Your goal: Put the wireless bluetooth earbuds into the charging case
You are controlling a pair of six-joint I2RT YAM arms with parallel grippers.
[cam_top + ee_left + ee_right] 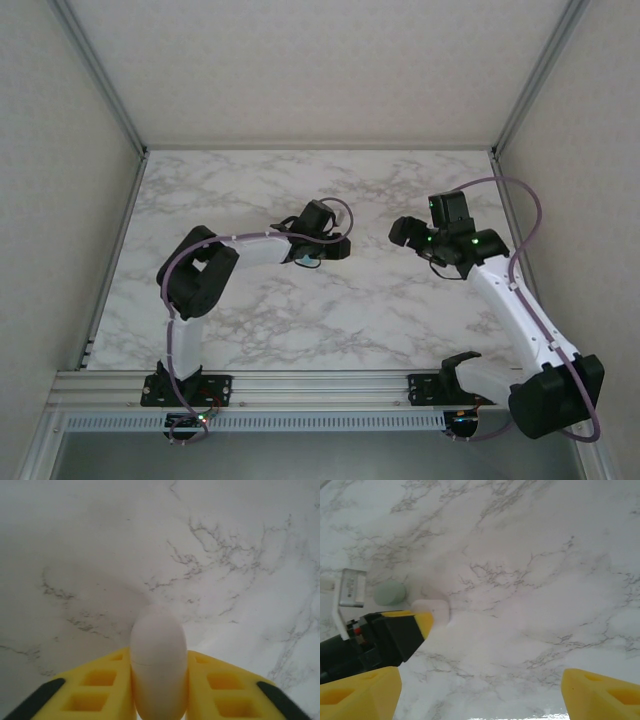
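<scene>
My left gripper is shut on a small white oval piece with a seam across it; the yellow fingers press on both its sides just above the marble. From the right wrist, the same white piece sticks out past a yellow fingertip. A pale green-blue rounded thing lies close beside the left gripper; the white piece is apparently the charging case. My right gripper hangs open and empty to the right, facing the left one. The earbuds are out of view.
The marble tabletop is walled by white panels left, right and behind, with a metal rail along the near edge. Bare marble lies between the two grippers and in front of them.
</scene>
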